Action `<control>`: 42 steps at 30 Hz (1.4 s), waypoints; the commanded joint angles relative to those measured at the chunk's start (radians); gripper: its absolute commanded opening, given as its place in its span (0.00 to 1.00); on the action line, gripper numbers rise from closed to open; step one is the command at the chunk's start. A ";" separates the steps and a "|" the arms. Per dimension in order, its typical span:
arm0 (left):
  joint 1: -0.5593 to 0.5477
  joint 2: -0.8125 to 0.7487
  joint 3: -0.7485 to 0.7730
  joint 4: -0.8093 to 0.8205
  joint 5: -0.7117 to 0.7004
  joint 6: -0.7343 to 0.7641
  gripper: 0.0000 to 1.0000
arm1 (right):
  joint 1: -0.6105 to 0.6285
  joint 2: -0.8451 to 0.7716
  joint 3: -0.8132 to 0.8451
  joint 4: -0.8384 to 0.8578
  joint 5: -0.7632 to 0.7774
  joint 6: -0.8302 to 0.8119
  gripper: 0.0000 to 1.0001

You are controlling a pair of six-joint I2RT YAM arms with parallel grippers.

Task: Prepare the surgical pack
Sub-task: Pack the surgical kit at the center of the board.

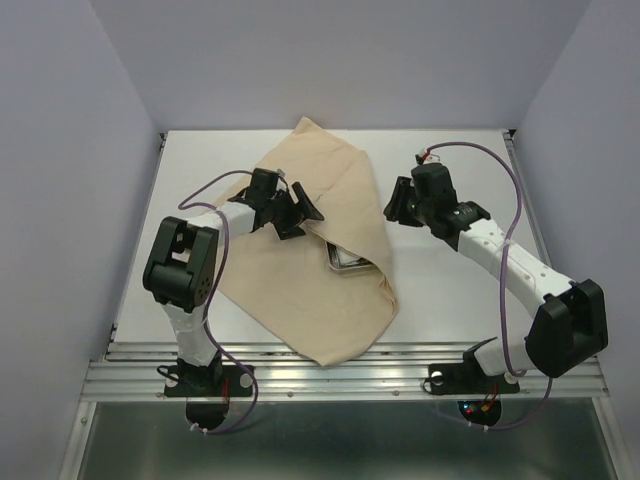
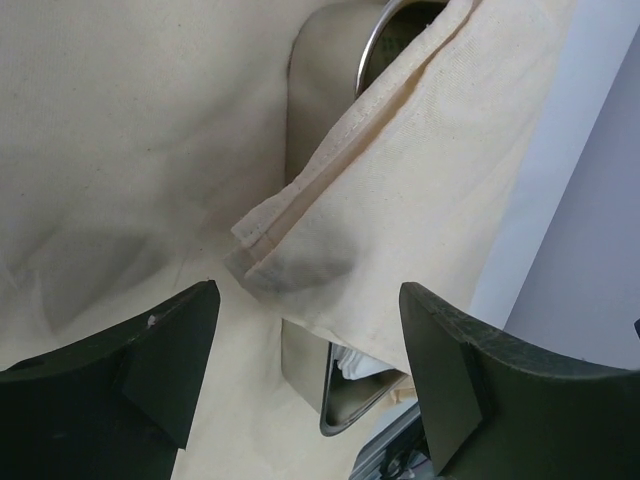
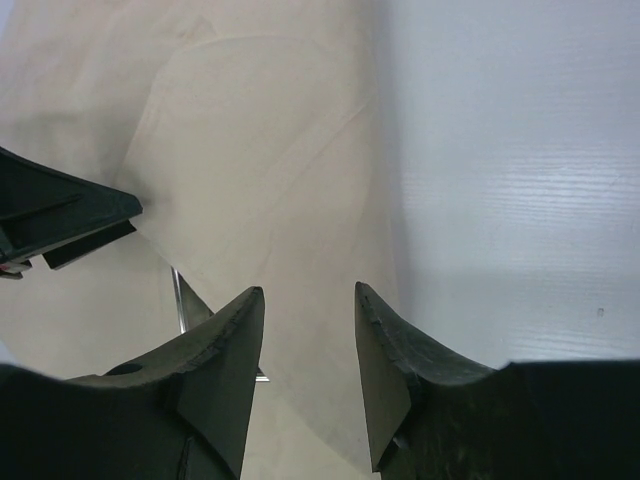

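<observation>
Top external view first: where does the pack sit? (Mira)

The large beige woven cloth sheet (image 1: 300, 300) lies spread over the middle and left of the white table (image 1: 450, 310). One corner points at the far edge and another reaches the near edge. Its right side is folded over the small rectangular steel tray (image 1: 347, 263), but the tray's near end shows under the fold. (Jon)

And the arms? (Mira)

The left gripper (image 1: 302, 222) hangs over the cloth just left of the fold, jaws spread wide with nothing between them. The right gripper (image 1: 393, 205) is just beside the fold's right edge, over bare table. Its jaws stand moderately apart and empty. (Jon)

What gets in the way on the left wrist view? (Mira)

The fold itself. Its hemmed corner (image 2: 262, 243) lies between the two black fingers (image 2: 160, 350), untouched, and the flap hides most of the tray. Rim pokes out above and below it. Some white material (image 2: 358, 364) shows inside the lower tray corner, but too little is visible to tell what it is. (Jon)

Right wrist? (Mira)

Those fingers (image 3: 215, 370) hang over the line where the fold meets bare table. One finger of the left gripper juts in from the left, with a thin strip of tray rim below it. (Jon)

Anything else around? (Mira)

Purple cables (image 1: 470, 146) loop along both arms, a ribbed metal rail (image 1: 340, 375) runs along the table's near edge, and pale grey walls (image 1: 60, 150) enclose three sides. (Jon)
</observation>
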 commanded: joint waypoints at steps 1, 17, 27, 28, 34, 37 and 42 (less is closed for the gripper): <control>-0.013 0.003 0.007 0.101 0.031 -0.044 0.83 | -0.001 -0.032 -0.002 -0.008 0.004 -0.005 0.47; -0.016 0.049 0.007 0.152 0.022 -0.050 0.54 | -0.001 -0.023 0.016 -0.023 -0.004 -0.017 0.47; -0.016 0.039 -0.003 0.138 0.013 -0.032 0.02 | -0.001 -0.011 0.034 -0.043 -0.097 -0.039 0.47; -0.016 0.036 -0.006 0.134 0.016 -0.027 0.01 | -0.001 -0.011 0.031 -0.041 -0.113 -0.036 0.46; -0.018 0.036 -0.033 0.120 0.049 0.001 0.00 | 0.168 -0.023 -0.041 -0.032 -0.084 0.010 0.45; -0.019 0.036 -0.045 0.117 0.057 0.011 0.00 | 0.269 -0.009 -0.085 -0.015 -0.076 0.058 0.42; -0.021 0.030 -0.069 0.115 0.059 0.017 0.00 | 0.364 0.026 -0.168 0.028 -0.076 0.133 0.39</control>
